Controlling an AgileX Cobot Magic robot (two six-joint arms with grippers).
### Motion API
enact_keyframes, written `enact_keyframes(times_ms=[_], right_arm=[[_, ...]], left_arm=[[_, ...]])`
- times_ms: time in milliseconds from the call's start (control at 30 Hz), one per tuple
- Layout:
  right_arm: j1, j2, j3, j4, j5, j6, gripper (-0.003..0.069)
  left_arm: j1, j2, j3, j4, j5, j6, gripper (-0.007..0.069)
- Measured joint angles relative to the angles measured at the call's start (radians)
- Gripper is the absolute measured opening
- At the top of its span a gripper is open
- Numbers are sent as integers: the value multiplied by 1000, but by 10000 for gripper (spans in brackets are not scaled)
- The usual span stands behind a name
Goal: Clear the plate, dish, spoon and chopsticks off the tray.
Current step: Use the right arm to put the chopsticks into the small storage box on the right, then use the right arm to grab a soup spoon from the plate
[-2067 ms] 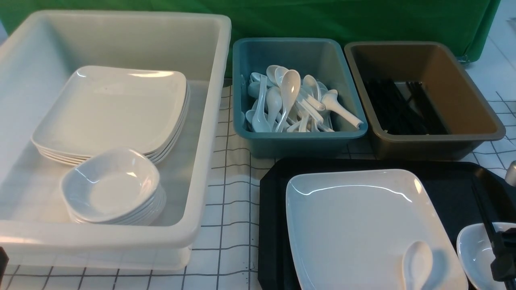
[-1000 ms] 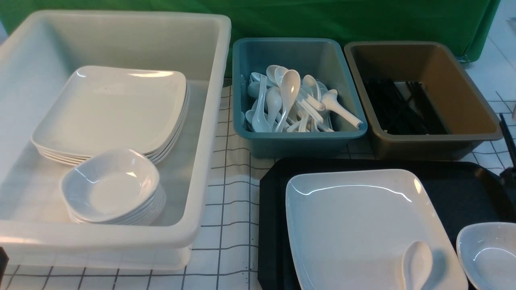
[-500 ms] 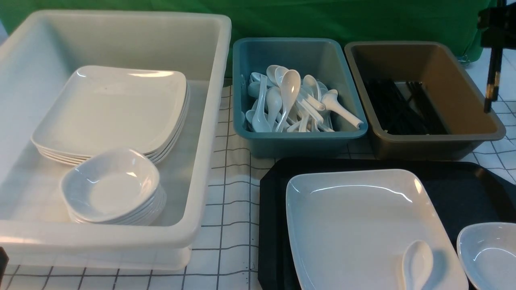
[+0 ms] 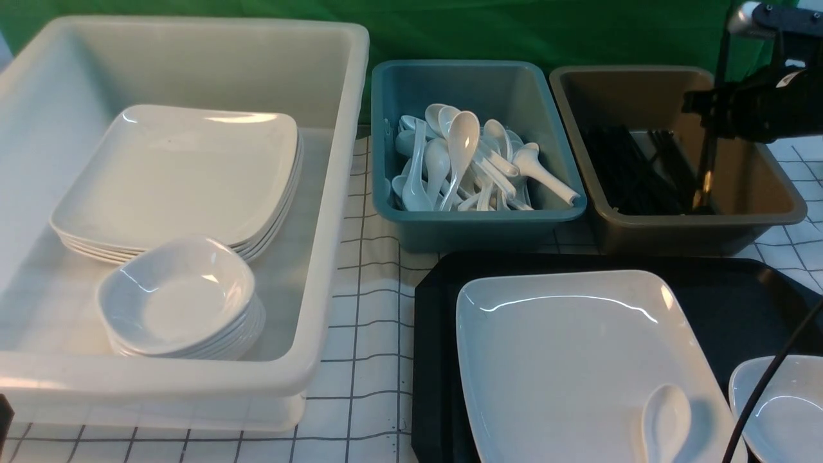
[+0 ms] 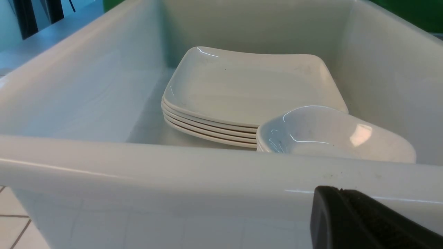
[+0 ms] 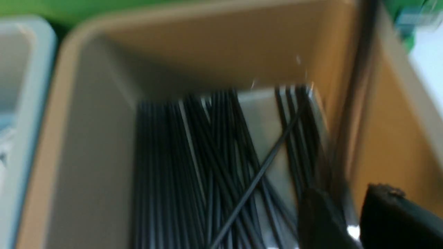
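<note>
Nearest the robot, the spoon (image 4: pixel 665 421) lies bowl-up on the near right part of the plate (image 4: pixel 566 360). The plate sits flat on the tray (image 4: pixel 726 302). Just beside it, at the tray's near right edge, is the dish (image 4: pixel 789 421). All three are yet to be cleared.

At the near left, only a small dark sliver of the left gripper (image 5: pixel 360 221) shows, low outside the front wall of the white tub (image 4: pixel 193 379). That gripper is closed, with nothing in it. Inside that tub are a stack of plates and a stack of dishes.

Beyond the tray stand the teal tub (image 4: pixel 479 222), full of spoons, and to its right the brown tub (image 4: pixel 694 228).

The right gripper (image 4: pixel 707 110) hangs over the brown tub, pinching the chopsticks (image 4: pixel 708 161) partway along their length. They stand almost upright, top leaning slightly right, lower tips down inside the tub near its front right. There they are close to the pile of black sticks (image 4: pixel 633 170).

That pile lies flat, running front to back, so the held pair's long axis is nearly square to it. Letting go from here would probably drop them on end, to topple against the wall or across the pile. Tipping them toward the pile's line first looks safer. The right arm is plainly the nearer one for this.
</note>
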Motion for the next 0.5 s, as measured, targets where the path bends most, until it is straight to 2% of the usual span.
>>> enact_keyframes(times_ms=[100,200,300,400,500], right_arm=[[0,0,0,1,82,1,278],[0,-11,0,1,151,3,257],[0,-53,0,1,249,3,189],[0,-167,0,1,397,-6,87],[1,-288,0,2,536,-8,33]], left_arm=[[0,0,0,0,0,0,22],[0,0,0,0,0,0,22],[0,0,0,0,0,2,22],[0,0,0,0,0,2,22],[0,0,0,0,0,2,22]])
